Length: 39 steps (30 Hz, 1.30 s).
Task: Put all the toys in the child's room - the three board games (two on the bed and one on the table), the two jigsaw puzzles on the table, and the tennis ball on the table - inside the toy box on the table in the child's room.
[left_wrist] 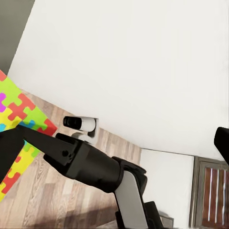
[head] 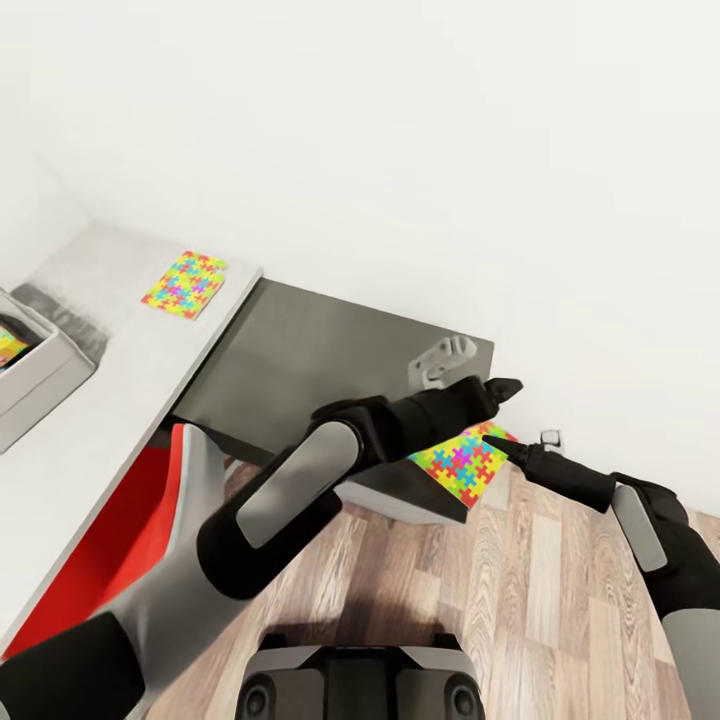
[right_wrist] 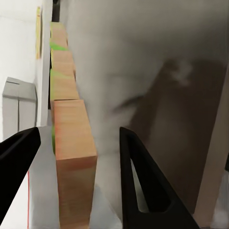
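Observation:
A jigsaw puzzle box (head: 465, 462) with bright multicoloured pieces hangs over the wooden floor beside a dark grey panel. My right gripper (head: 497, 443) is open around its edge. In the right wrist view the box's brown edge (right_wrist: 71, 143) runs between the two black fingers (right_wrist: 138, 181). My left gripper (head: 503, 388) is open just above the box, and the puzzle (left_wrist: 14, 119) shows beside one of its fingers. A second jigsaw puzzle (head: 184, 284) lies flat on the white table (head: 100, 420). The grey toy box (head: 40, 365) stands at the table's left end with something colourful inside.
A red chair (head: 120, 530) is tucked under the table. The dark grey panel (head: 320, 350) stands between table and wall, with my white left wrist camera in front of it. My right wrist camera shows against the white wall. Wooden floor (head: 520, 620) lies ahead.

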Motion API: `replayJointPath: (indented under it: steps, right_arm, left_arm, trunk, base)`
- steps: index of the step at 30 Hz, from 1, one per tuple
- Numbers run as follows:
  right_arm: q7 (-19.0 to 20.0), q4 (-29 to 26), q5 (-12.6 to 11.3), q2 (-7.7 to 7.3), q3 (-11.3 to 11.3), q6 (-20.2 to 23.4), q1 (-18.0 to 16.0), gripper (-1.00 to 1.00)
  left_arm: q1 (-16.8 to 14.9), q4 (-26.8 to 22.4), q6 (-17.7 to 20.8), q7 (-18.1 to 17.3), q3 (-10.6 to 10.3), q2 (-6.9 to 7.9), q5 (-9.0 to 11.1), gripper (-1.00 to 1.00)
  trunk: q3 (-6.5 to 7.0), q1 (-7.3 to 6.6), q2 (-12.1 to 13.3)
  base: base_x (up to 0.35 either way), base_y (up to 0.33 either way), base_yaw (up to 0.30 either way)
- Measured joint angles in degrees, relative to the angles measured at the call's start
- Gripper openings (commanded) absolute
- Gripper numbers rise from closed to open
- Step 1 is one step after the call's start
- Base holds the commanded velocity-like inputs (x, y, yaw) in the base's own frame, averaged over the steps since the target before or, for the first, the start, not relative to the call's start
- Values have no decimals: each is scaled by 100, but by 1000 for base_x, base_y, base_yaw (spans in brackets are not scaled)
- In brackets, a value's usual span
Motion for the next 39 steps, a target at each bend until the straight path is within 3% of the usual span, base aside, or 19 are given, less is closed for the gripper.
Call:
replayJointPath:
  steps: [5,11,15,16,20,23,32,39]
  right_arm:
    - [-12,-84,2,-17,-2,15,22,-100]
    - [-17,-109,-1,-33,-7,38,28,-100]
    - [-18,-123,-4,-47,-13,54,30,-100]
    - [-18,-123,-4,-47,-13,55,30,-100]
    - [-19,-129,-10,-61,-26,62,35,-100]
    - [-19,-140,-19,-70,-32,65,38,-100]
    - [-13,-325,-36,-83,-51,160,149,-100]
    - [-28,-1086,-56,-88,-75,556,463,-100]
  left_arm:
    - [241,1,20,-845,238,35,-1,100]
    - [390,1,47,-1371,394,84,-6,100]
    - [580,1,107,-2013,596,170,-15,100]
    - [582,1,108,-2019,598,171,-15,100]
    - [807,1,287,-2548,871,258,-24,100]
    - [926,1,408,-2756,1035,283,-23,100]
    - [1036,0,517,-3018,1179,309,-22,100]
    - [1081,1,587,-3338,1206,321,-23,100]
  trunk:
    - [33,0,2]
    - [82,0,2]
    - [117,0,2]
    - [126,0,2]
    - [162,0,2]
    - [190,0,2]
    - [273,-1,2]
    - [323,0,2]
  base:
    - [0,0,-88]
    - [0,0,-83]
    - [0,0,-59]
    - [0,0,-40]
    - [0,0,-24]
    - [0,0,-11]
    - [0,0,-4]
    - [0,0,0]
